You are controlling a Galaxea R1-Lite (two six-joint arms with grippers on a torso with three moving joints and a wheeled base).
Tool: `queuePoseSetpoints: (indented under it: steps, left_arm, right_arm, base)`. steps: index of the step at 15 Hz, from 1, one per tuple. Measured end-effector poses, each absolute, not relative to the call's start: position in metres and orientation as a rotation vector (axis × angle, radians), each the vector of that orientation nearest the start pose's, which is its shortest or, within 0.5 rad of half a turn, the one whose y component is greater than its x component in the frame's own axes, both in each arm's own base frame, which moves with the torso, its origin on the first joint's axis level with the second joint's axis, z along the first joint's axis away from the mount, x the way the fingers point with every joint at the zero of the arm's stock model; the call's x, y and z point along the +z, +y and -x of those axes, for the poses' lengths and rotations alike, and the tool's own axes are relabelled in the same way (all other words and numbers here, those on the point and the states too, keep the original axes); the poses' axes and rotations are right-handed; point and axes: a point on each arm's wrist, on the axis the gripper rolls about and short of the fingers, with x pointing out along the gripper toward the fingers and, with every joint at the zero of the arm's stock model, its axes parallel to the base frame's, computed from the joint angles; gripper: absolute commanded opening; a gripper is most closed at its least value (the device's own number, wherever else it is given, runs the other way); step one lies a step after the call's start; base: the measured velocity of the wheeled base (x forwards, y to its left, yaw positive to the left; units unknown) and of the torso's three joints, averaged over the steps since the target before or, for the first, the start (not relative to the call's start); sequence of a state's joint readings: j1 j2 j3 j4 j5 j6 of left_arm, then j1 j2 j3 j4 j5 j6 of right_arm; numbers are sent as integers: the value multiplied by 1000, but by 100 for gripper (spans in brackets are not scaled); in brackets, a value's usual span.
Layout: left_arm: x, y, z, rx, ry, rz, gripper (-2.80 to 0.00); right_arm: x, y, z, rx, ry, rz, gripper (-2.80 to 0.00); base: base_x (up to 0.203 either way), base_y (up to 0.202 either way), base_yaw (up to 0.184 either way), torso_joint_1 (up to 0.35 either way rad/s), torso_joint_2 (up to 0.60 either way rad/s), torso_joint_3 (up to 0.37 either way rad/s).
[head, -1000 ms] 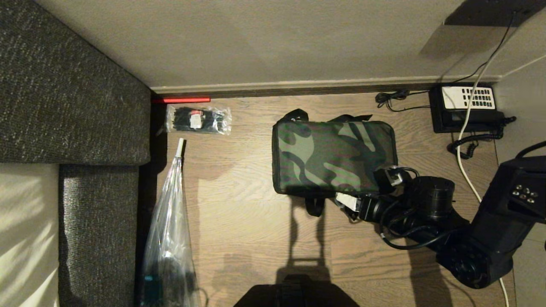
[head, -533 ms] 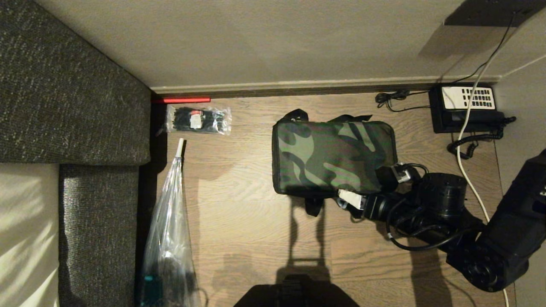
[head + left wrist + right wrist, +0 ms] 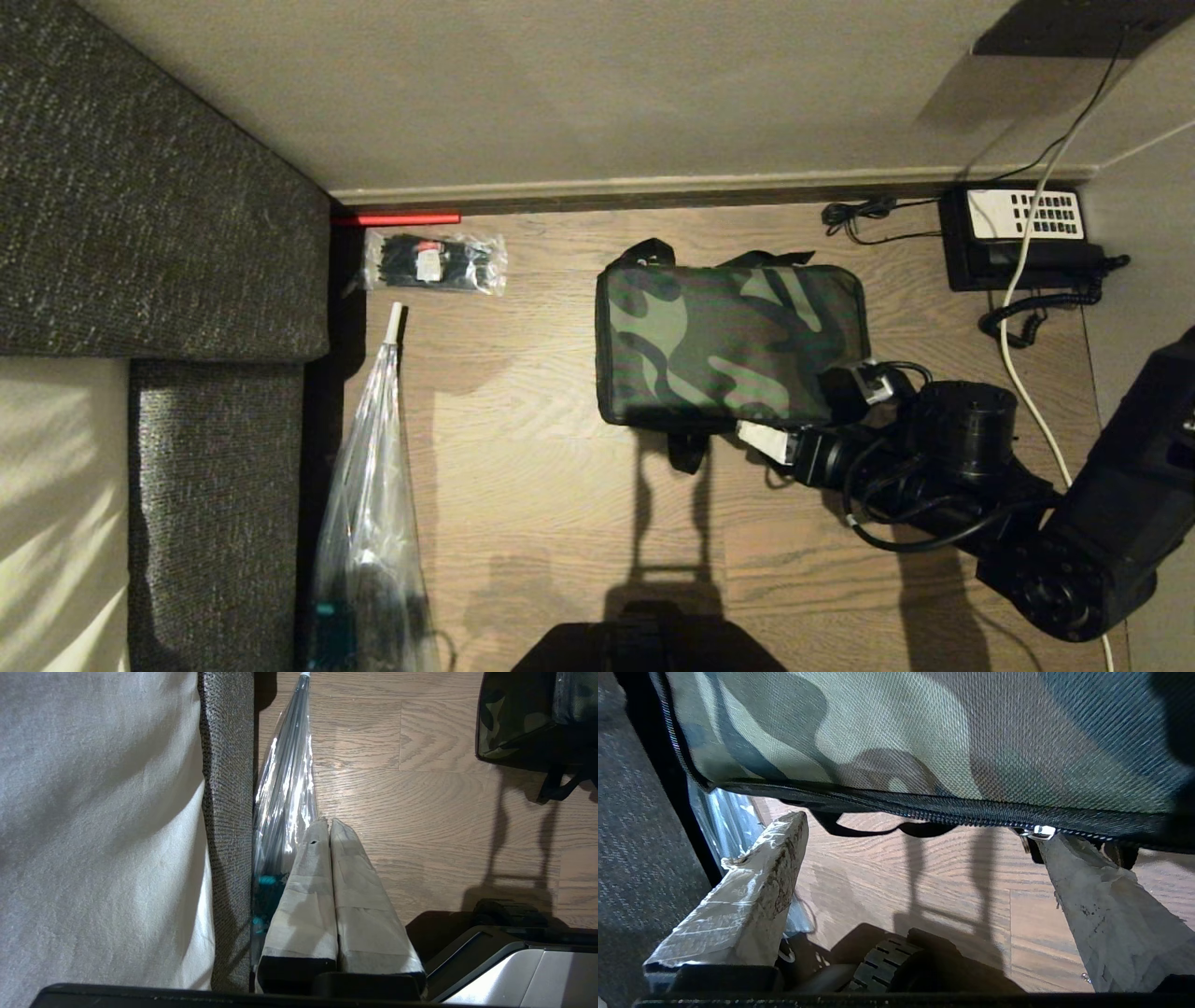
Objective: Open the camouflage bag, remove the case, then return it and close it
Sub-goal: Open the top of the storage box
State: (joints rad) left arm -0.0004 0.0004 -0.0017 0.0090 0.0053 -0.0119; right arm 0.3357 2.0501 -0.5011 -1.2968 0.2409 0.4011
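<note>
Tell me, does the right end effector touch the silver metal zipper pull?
Touching: right wrist view shows one taped fingertip meeting the silver metal zipper pull.

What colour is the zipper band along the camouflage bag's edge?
Black, with a small silvery slider; the zipper band on the camouflage bag shows best in the right wrist view.

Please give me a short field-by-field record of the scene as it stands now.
bag: camouflage bag on the wooden floor, zipped shut
zipper pull: silver zipper pull at one fingertip of the right tool
right tool: right tool open at the bag's near right corner
left tool: left tool shut, parked beside the clear plastic umbrella
case: not visible
</note>
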Motion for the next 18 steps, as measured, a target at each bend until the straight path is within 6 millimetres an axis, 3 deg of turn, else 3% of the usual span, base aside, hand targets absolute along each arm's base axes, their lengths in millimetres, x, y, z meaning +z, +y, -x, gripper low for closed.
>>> queuePoseSetpoints:
  steps: [13,14,18]
  left_arm:
    - [75,0,23,5,8,12,-280]
    - [75,0,23,5,8,12,-280]
    - [75,0,23,6,8,11,-280]
  right_arm:
    - [52,120,-309,473,353,-375,0]
    - [52,120,-309,474,351,-377,-280]
    - [52,120,-310,476,341,-362,-280]
  base:
    - [0,0,0,0,0,0]
    - [0,0,0,0,0,0]
    - [0,0,0,0,0,0]
